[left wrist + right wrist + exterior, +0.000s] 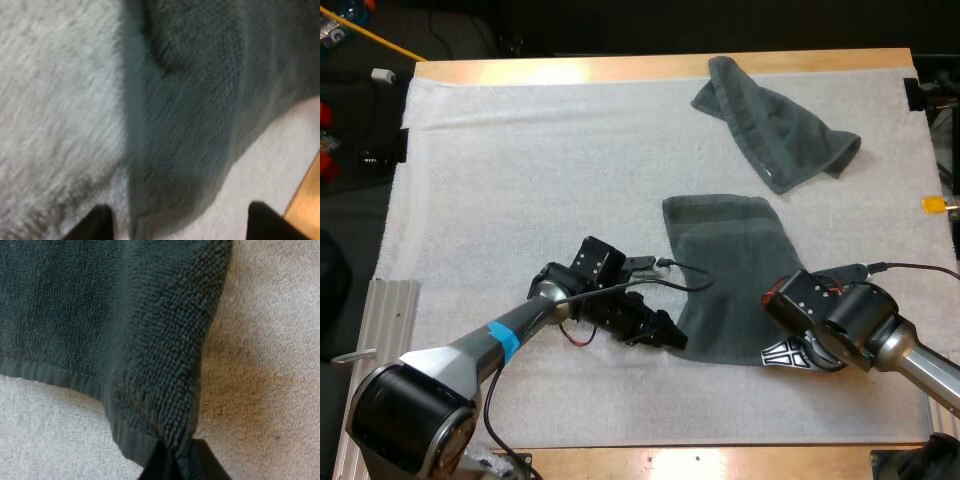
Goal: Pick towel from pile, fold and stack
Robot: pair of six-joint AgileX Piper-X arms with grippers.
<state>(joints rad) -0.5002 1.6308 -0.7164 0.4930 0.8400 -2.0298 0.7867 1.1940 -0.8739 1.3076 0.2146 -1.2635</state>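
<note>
1. Grey-green terry: the spread towel lies on the near half of the white mat, between our 2 arms, its near right corner held up.
2. Our left pincer is down at that towel's near left corner and stands wide. Its fingers are on either side of the corner's hem, and neither presses on the cloth.
3. Our right pincer is at the near right corner. Its fingers are pinched together on the hem, with cloth squeezed between them.
4. A crumpled towel lies at the mat's far right, well apart from the spread one.
5. The wooden surface shows as a rim along the mat's far and near edges.
</note>
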